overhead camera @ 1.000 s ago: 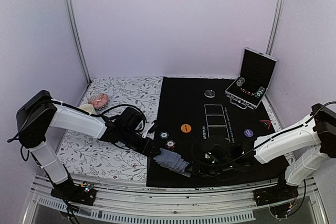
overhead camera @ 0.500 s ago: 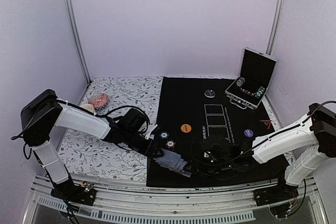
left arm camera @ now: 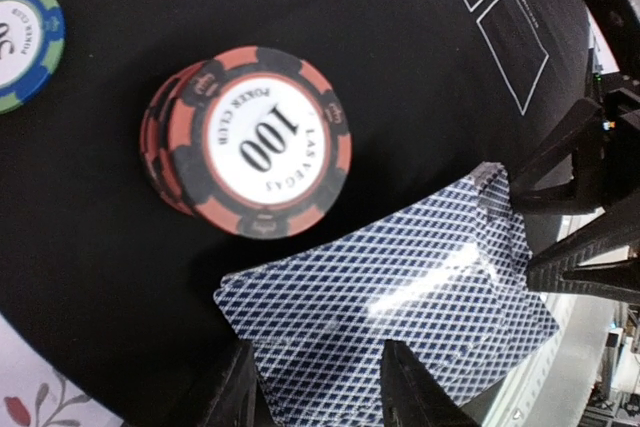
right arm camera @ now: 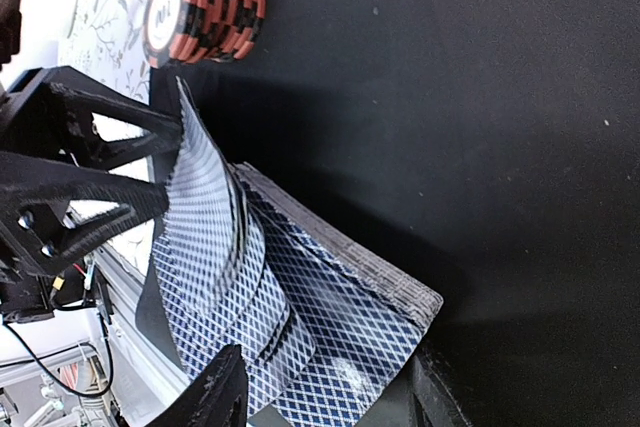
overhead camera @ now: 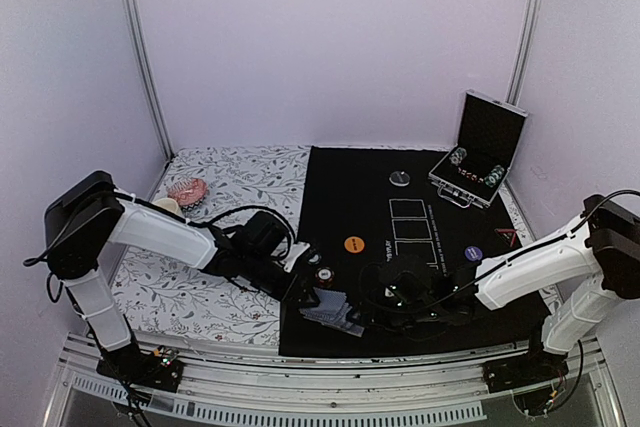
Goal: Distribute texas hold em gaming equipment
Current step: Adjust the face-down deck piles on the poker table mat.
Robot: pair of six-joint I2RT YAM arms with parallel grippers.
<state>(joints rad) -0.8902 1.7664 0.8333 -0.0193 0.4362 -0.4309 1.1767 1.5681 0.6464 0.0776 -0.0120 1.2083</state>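
card deck (overhead camera: 335, 310) lies on black mat (overhead camera: 360, 187) at its near edge, just beside red chip stack (left arm camera: 250, 142). right gripper (right arm camera: 325, 367) pinches deck across its width, top cards bowed up. left gripper (left arm camera: 318, 357) straddles the other end, can't tell if clamped

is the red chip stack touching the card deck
Apart. The right wrist view shows bare black mat between the red chip stack and the nearest lifted edge of the card deck.
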